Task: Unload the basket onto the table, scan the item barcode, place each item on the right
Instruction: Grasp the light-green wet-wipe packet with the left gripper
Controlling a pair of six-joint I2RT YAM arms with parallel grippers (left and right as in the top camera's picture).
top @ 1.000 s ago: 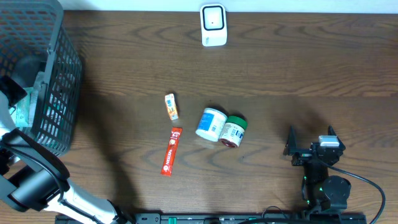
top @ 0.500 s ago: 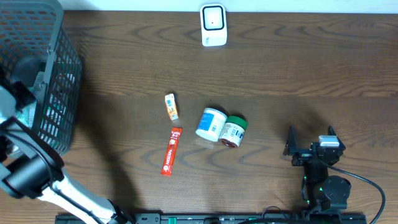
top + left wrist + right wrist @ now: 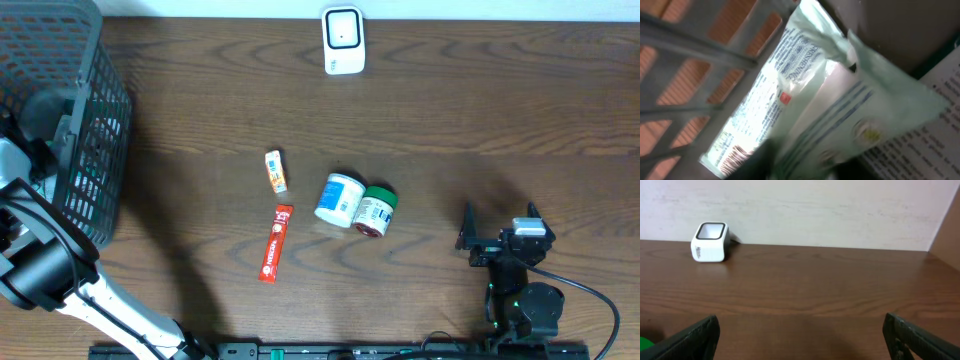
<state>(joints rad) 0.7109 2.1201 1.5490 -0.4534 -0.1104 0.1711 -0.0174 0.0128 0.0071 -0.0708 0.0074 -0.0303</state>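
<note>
"So, where is the item?"

"The pale green packet (image 3: 820, 100) lies inside the basket (image 3: 95, 110) at the left edge of the tabletop (image 3: 450, 120). It fills my left wrist view. Its long axis runs from lower left to upper right, with barcode stripes (image 3: 735, 157) at the lower-left end."

"Have you got it?"

"I cannot tell. My left end effector (image 3: 28, 155) is down in the basket, right at the packet, but its fingers show only as a blur. My right end effector (image 3: 801, 322) is spread wide and empty, well apart from the basket."

"And the scanner?"

"The white scanner (image 3: 342, 40) stands at the far edge, well to the basket's right. My left arm is much nearer the packet, so I judge the lift falls to it, striped end turned toward the scanner."
</note>
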